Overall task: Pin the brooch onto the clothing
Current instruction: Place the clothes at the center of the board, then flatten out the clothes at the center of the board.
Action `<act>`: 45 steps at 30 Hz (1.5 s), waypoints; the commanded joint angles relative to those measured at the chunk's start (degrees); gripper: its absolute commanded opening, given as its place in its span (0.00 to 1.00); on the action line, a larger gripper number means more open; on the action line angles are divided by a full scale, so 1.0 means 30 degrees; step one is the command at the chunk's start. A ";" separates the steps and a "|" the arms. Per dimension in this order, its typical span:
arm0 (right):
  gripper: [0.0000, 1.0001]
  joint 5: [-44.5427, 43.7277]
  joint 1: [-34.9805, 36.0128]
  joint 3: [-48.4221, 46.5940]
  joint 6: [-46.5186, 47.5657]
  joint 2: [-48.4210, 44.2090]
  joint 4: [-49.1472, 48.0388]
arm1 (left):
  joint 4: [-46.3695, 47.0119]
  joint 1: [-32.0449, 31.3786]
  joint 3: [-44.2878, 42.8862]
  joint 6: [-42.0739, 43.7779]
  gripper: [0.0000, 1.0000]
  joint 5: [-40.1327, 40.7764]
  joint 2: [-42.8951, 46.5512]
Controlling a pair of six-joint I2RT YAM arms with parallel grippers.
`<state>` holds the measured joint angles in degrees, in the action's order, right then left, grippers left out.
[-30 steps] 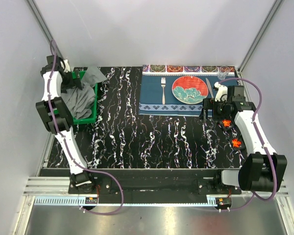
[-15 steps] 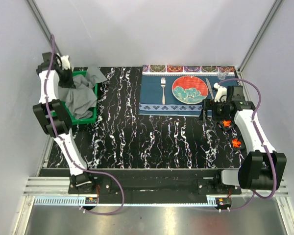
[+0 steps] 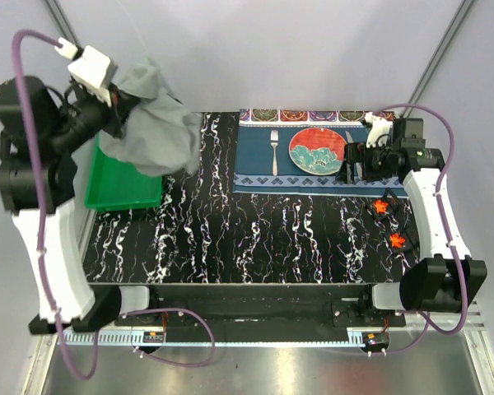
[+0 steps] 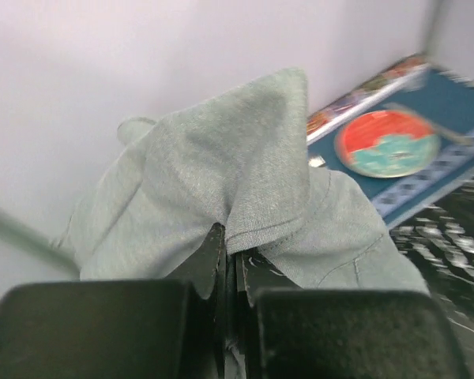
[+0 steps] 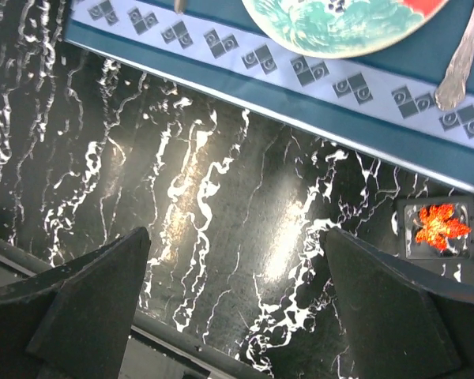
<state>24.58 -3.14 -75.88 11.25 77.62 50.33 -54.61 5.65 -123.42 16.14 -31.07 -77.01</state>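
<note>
The clothing, a grey shirt (image 3: 156,132), hangs bunched in the air above the green tray (image 3: 119,188) at the table's back left. My left gripper (image 3: 122,109) is raised high and shut on a fold of it. In the left wrist view the shirt (image 4: 221,170) is pinched between the closed fingertips of the left gripper (image 4: 230,246). Two orange leaf brooches (image 3: 381,206) (image 3: 397,240) lie on the table at the right. My right gripper (image 3: 347,167) hovers open near the placemat's right end, empty. In the right wrist view the right gripper (image 5: 237,237) is over bare table, with a brooch (image 5: 440,224) to its right.
A blue patterned placemat (image 3: 255,169) at the back holds a fork (image 3: 274,150), a red and teal plate (image 3: 319,151) and a knife. The black marbled table (image 3: 247,239) stretches between the arms. White walls enclose the back and sides.
My left gripper has shut on the shirt and lifted it up out of the green tray, which is now bare. The right arm has shifted slightly toward the back.
</note>
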 commanded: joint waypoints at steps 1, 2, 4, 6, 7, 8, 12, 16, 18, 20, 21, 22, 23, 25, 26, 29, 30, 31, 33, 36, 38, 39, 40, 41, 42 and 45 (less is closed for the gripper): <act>1.00 0.1766 -0.0068 -0.2625 0.0880 0.0345 0.1739 | -0.0664 -0.3547 -0.0023 -0.0628 0.00 -0.1510 0.1323; 1.00 0.2087 -0.0068 -0.3237 0.0851 0.0433 0.2117 | -0.0664 -0.3988 -0.0082 -0.0953 0.00 -0.1799 0.1644; 0.99 0.2557 -0.0068 -0.3709 0.0851 0.0463 0.2500 | -0.0664 -0.4285 0.0265 -0.1801 0.00 -0.3780 0.1910; 1.00 0.3173 -0.0068 -0.4092 0.0880 0.0346 0.2911 | -0.0810 -0.4286 0.1347 -0.1778 0.04 -0.5482 0.2640; 1.00 0.3290 -0.0068 -0.4180 0.0851 0.0288 0.2970 | -0.0955 -0.4257 0.3006 -0.1052 0.05 -0.5899 0.2963; 1.00 0.3379 -0.0068 -0.4123 0.0851 0.0113 0.3058 | -0.1450 -0.4285 0.3922 -0.0581 0.07 -0.6222 0.3662; 1.00 0.3350 -0.0068 -0.3742 0.1026 -0.0386 0.3147 | -0.4262 -0.4286 0.8171 0.3750 0.16 -0.6320 0.4985; 1.00 0.3904 -0.0068 -0.3390 0.1612 -0.0271 0.3673 | -0.6112 -0.3878 1.2733 0.9135 0.23 -0.3475 0.5337; 1.00 0.4198 -0.0068 -0.3332 0.1993 -0.0095 0.4229 | -0.6261 -0.2532 1.5049 1.1743 0.28 -0.2571 0.5572; 1.00 0.4434 -0.0068 -0.3273 0.2344 0.0198 0.4696 | -0.6053 -0.0637 1.6143 1.3564 0.28 -0.2213 0.5574; 1.00 0.4405 -0.0068 -0.3243 0.2432 0.0257 0.4815 | -0.6258 -0.0160 1.6815 1.5663 0.29 -0.1690 0.5428; 1.00 0.4289 -0.0068 -0.3243 0.2491 0.0432 0.4846 | -0.6347 0.0106 1.6996 1.6322 0.33 -0.1249 0.4992; 1.00 0.4230 -0.0068 -0.3185 0.2579 0.0492 0.5020 | -0.6435 0.0254 1.7085 1.6880 0.42 -0.0839 0.4784; 1.00 0.4258 -0.0068 -0.3068 0.2668 0.0638 0.4992 | -0.6815 -0.0122 1.6648 1.7765 0.62 -0.0805 0.4404; 1.00 0.4316 -0.0068 -0.2951 0.2610 0.0668 0.4963 | -0.6352 -0.1547 1.6501 1.7329 0.74 -0.0661 0.4372; 0.99 0.5106 0.0049 -0.2862 0.2813 0.1106 0.5400 | -0.3659 -0.4715 1.6850 1.4343 0.85 0.0573 0.4518; 0.98 0.5166 0.0484 -0.2804 0.2988 0.1223 0.5519 | -0.3072 -0.4783 1.7141 1.3263 0.85 -0.0676 0.4490; 0.97 0.5080 0.0837 -0.2688 0.3483 0.1283 0.5694 | -0.1500 -0.4784 1.7347 1.2527 0.86 -0.1007 0.4286; 0.97 0.4701 0.3080 -0.2337 0.3838 0.1225 0.5580 | 0.0032 -0.4726 1.7467 1.0686 0.86 -0.0605 0.3614; 0.97 0.3237 0.5578 -0.1136 0.3694 0.1048 0.3825 | 0.0860 -0.3324 1.6099 0.9450 0.85 -0.1558 0.1419; 0.96 0.2211 0.7981 -0.0957 0.3868 0.1953 0.3237 | 0.0481 -0.2009 1.4953 0.8482 0.85 -0.2122 -0.0485; 0.94 0.1918 0.8685 -0.1016 0.3927 0.2421 0.3235 | 0.0131 -0.1769 1.3700 0.7897 0.85 -0.2675 -0.1100; 0.92 0.1422 0.9475 -0.1219 0.4072 0.3383 0.3177 | -0.0482 -0.1099 1.3136 0.7630 0.85 -0.2971 -0.2092; 0.91 0.1243 1.0846 -0.1251 0.4103 0.3799 0.2973 | -0.0662 -0.0193 1.2725 0.7337 0.85 -0.3322 -0.2450; 0.91 0.1009 1.1643 -0.1309 0.4132 0.4209 0.2739 | -0.0751 0.0222 1.2169 0.6841 0.85 -0.3963 -0.2773; 0.92 0.0275 1.4106 -0.1164 0.4016 0.5614 0.1392 | -0.0985 0.1571 1.1871 0.6193 0.85 -0.4876 -0.3216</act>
<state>29.87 31.55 -79.13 22.31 90.67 59.79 -57.34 6.09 -83.68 40.05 -38.22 -87.29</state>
